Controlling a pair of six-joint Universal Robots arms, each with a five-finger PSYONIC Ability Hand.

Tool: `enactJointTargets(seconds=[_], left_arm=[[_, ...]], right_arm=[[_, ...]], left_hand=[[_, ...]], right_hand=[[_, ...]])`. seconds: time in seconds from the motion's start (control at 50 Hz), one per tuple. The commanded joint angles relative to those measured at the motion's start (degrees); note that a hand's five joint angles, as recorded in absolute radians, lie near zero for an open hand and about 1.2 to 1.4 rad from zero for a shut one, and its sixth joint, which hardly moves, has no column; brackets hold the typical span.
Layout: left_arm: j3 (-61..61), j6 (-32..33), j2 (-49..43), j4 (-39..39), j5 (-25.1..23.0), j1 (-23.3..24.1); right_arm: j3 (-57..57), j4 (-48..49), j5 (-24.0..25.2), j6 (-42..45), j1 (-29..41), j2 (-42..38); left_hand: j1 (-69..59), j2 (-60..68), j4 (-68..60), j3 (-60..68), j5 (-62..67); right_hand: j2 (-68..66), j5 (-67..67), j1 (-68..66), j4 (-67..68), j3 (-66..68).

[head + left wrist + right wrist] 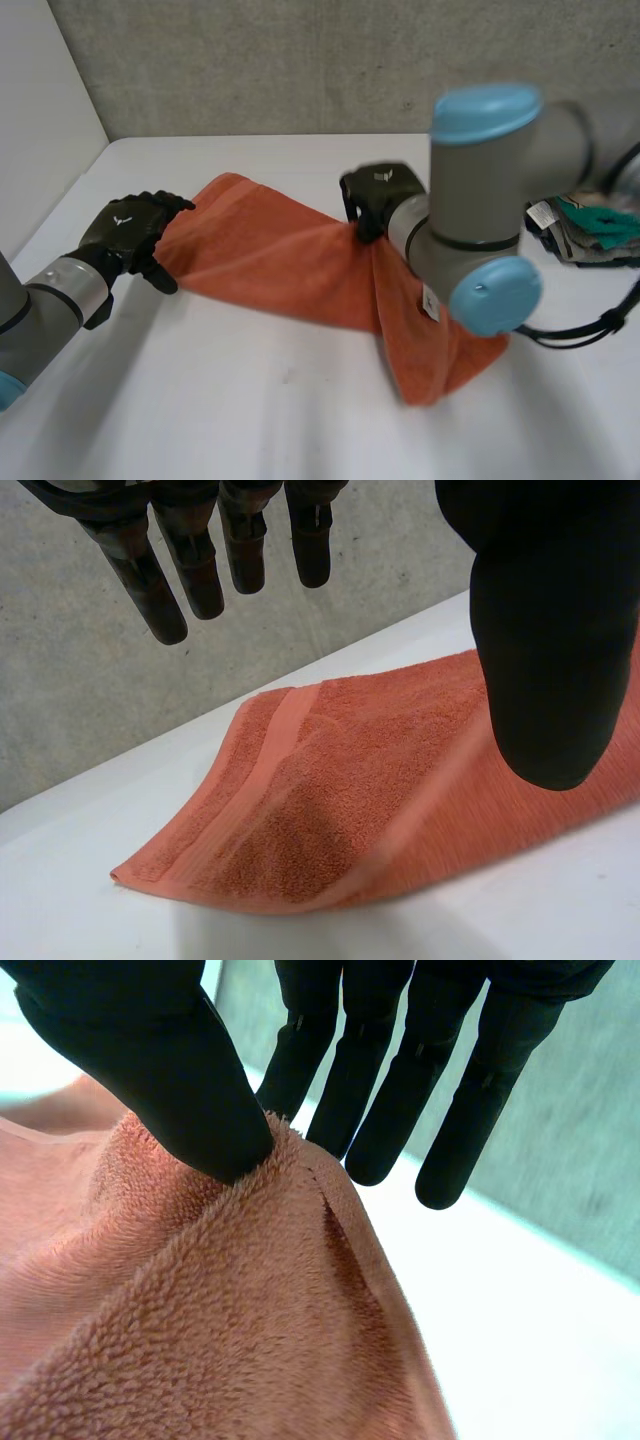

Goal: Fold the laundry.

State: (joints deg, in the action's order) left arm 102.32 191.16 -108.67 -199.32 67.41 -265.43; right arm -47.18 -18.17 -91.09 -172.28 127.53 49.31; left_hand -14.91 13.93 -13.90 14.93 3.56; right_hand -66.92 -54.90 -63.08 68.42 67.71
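Towel (280, 260), orange, lies stretched across the white table (250, 400) in the head view, its left end at the left hand (125, 230) and its right part gathered at the right hand (380, 195), then dropping toward the near side beneath the right arm (470, 200); a pile of clothes (585, 230) sits at the far right. In the left wrist view the left hand (540, 630) has straight, released fingers (195, 570), clear of the towel (350, 800) corner lying flat on the table. In the right wrist view the right hand (150, 1050) pinches a raised ridge of the towel (200, 1340) between thumb and straight fingers (380, 1090).
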Motion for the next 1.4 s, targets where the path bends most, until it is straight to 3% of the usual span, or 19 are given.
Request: enactJointTargets(seconds=[0.02,0.26,0.34,0.46,0.5,0.58,0.6,0.76,0.78,0.8,0.82,0.88,1.08,1.16,1.3,1.36,1.4], left_arm=[[-0.9,0.1,-0.9,-0.1,0.0,-0.1],[-7.0,0.8,-11.0,-0.3,0.9,1.8],[-11.5,0.8,-15.2,-0.5,1.8,1.8],[-19.2,0.9,-23.3,-2.5,6.9,1.9],[-20.7,1.1,-25.1,-2.9,7.6,2.3],[-22.8,1.7,-27.6,-2.7,7.5,2.8],[-22.8,1.9,-27.6,-2.6,7.5,2.8],[-19.2,3.9,-23.4,-2.4,7.4,2.5],[-18.5,3.7,-21.4,-2.4,7.5,2.3],[-17.2,3.2,-18.1,-2.4,7.7,2.1],[-16.4,3.1,-16.5,-2.4,7.7,2.1],[-12.3,2.7,-11.1,-2.0,7.7,2.2],[0.4,0.9,-1.3,0.2,7.7,4.8],[1.2,0.8,-2.0,-0.1,7.6,6.7],[-5.9,0.7,-11.7,-0.5,8.3,7.7],[-10.7,0.7,-15.7,-0.3,8.4,8.6],[-14.2,0.7,-18.7,0.4,8.6,9.2]], right_arm=[[-6.8,-0.2,2.1,5.5,1.1,12.4],[-17.9,0.0,7.4,5.4,2.5,27.7],[-21.6,0.2,7.9,5.3,2.3,30.8],[-26.9,1.4,7.9,5.3,2.0,34.3],[-27.9,1.8,7.9,5.3,1.7,35.4],[-30.0,3.2,7.9,5.3,1.5,37.0],[-30.4,3.8,7.9,5.3,1.4,37.2],[-31.5,4.7,8.0,5.9,-0.7,37.1],[-31.5,4.7,8.0,5.9,-0.7,37.1],[-31.4,4.7,8.0,5.9,-0.8,37.0],[-31.1,4.8,8.1,5.9,-1.0,36.7],[-30.7,4.8,8.0,5.8,-1.1,36.6],[-29.0,5.5,8.2,5.4,-0.4,36.3],[-28.7,5.5,8.2,5.4,-0.4,36.3],[-28.5,5.4,8.1,5.3,-0.5,36.3],[-29.0,5.4,8.1,5.2,-0.9,36.3],[-29.4,5.5,7.9,5.3,-1.1,36.5]], left_hand=[[3.7,-2.7,2.7,-3.7,-2.3],[1.2,-0.2,0.2,-1.2,0.2],[-8.6,9.6,-9.6,8.5,9.9],[-18.7,19.7,-19.7,18.6,20.0],[-26.1,27.0,-27.1,26.0,27.4],[-63.0,64.0,-64.0,63.0,64.3],[-65.1,66.0,-66.1,65.0,66.4],[-65.1,66.1,-66.1,65.1,66.4],[-59.0,59.9,-60.0,58.9,60.3],[-36.2,37.2,-37.3,36.2,37.6],[-25.7,26.7,-26.7,25.7,27.0],[-11.5,12.5,-12.5,11.4,12.8],[-9.8,10.8,-10.8,9.7,11.1],[-9.4,10.4,-10.4,9.4,10.8],[-10.4,11.4,-11.5,10.4,11.8],[-18.1,19.1,-19.2,18.1,19.5],[-41.1,42.1,-42.1,41.1,42.5]], right_hand=[[-13.1,-15.1,-16.9,11.6,12.3],[-13.1,-15.1,-16.9,11.6,12.3],[-13.1,-15.1,-16.9,11.6,12.3],[-13.1,-15.1,-16.9,11.6,12.3],[-13.1,-15.1,-16.9,11.6,12.3],[-13.1,-15.1,-16.9,11.6,12.3],[-13.1,-15.1,-16.9,11.6,12.3],[-13.1,-15.1,-16.9,11.6,12.3],[-13.1,-15.1,-16.9,11.6,12.3],[-13.1,-15.1,-16.9,11.6,12.3],[-13.1,-15.1,-16.9,11.6,12.3],[-13.1,-15.1,-16.9,11.6,12.3],[-13.1,-15.1,-16.9,11.6,12.3],[-13.1,-15.1,-16.9,11.6,12.3],[-13.1,-15.1,-16.9,11.6,12.3],[-13.1,-15.1,-16.9,11.6,12.3],[-13.1,-15.1,-16.9,11.6,12.3]])
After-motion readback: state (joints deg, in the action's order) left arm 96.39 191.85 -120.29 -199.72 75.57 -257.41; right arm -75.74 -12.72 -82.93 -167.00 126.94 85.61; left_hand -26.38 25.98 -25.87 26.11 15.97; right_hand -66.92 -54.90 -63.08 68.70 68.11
